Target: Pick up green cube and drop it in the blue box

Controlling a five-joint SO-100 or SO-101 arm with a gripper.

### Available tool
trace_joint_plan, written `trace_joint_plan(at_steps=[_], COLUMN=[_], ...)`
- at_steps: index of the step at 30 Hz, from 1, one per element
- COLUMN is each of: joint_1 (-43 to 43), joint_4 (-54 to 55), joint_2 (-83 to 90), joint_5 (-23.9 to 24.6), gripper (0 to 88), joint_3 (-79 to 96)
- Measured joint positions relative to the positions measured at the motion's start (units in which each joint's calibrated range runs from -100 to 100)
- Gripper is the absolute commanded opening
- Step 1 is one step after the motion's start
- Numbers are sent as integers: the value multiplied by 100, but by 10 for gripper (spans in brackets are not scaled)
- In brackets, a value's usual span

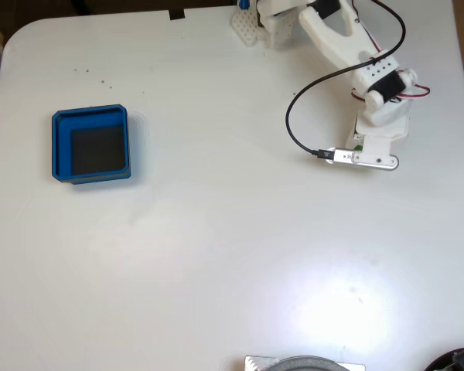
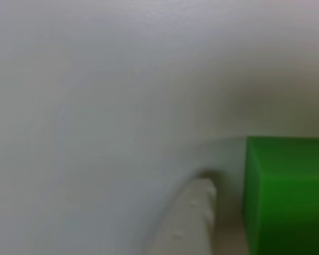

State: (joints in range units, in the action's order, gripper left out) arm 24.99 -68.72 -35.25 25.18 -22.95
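Observation:
The green cube fills the lower right of the blurred close-up other view, resting on the white table. One white finger stands just left of it with a narrow gap between them; the second finger is out of frame. In the fixed view my gripper points down at the table's upper right, mostly hidden under the white wrist, and a green speck of the cube peeks out at its left side. The blue box, with its dark floor, sits far off at the left and holds nothing.
A black cable loops left of the wrist. The arm's base stands at the top edge. A grey round object and a dark object lie at the bottom edge. White tabletop stretches between the gripper and the box.

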Motion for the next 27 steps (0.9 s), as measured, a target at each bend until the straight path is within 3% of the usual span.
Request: trace_joint_plan(at_steps=[17, 27], joint_1=[0, 0], joint_4=[0, 0], joint_2=[0, 0], joint_5=[-10, -10], gripper=[234, 37], joint_3=[-9, -9])
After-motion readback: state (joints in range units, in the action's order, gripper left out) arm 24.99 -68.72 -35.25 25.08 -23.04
